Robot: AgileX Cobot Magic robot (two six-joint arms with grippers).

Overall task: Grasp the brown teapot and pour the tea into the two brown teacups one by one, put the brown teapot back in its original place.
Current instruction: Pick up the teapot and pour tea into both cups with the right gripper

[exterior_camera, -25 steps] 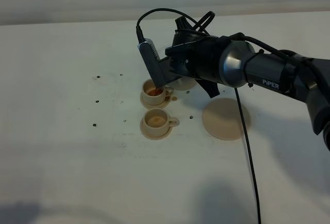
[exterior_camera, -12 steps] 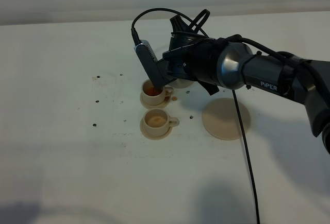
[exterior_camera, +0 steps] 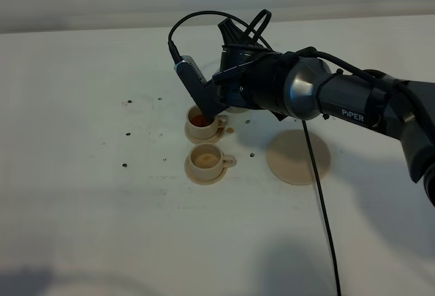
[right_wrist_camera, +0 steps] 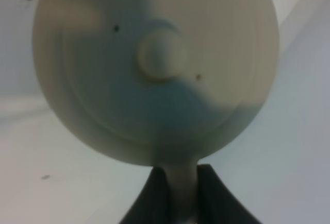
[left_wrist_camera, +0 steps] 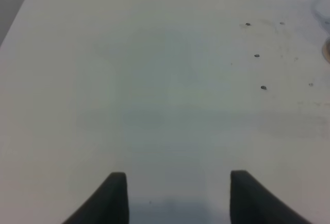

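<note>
My right gripper (right_wrist_camera: pixel 177 183) is shut on the loop handle of the brown teapot (right_wrist_camera: pixel 154 69). The wrist view is filled by its domed lid and knob. In the high view the right gripper (exterior_camera: pixel 228 101) holds the teapot tilted over the far teacup (exterior_camera: pixel 202 122), and the wrist almost wholly hides the pot. The far teacup holds reddish tea. The near teacup (exterior_camera: pixel 206 160) stands on its saucer just in front of it with no tea inside. The large flat saucer (exterior_camera: pixel 297 156) lies bare to the right. My left gripper (left_wrist_camera: pixel 178 195) is open and empty over bare table.
A black cable (exterior_camera: pixel 325 207) hangs from the right arm across the table's front right. Small dark specks (exterior_camera: pixel 128 133) and a brown drip (exterior_camera: pixel 230 130) dot the white table (exterior_camera: pixel 102 207) around the cups.
The right wrist has shifted slightly left and tipped the teapot further over the far teacup. The tea in that cup looks redder and fuller. The near cup and large saucer have not moved.
</note>
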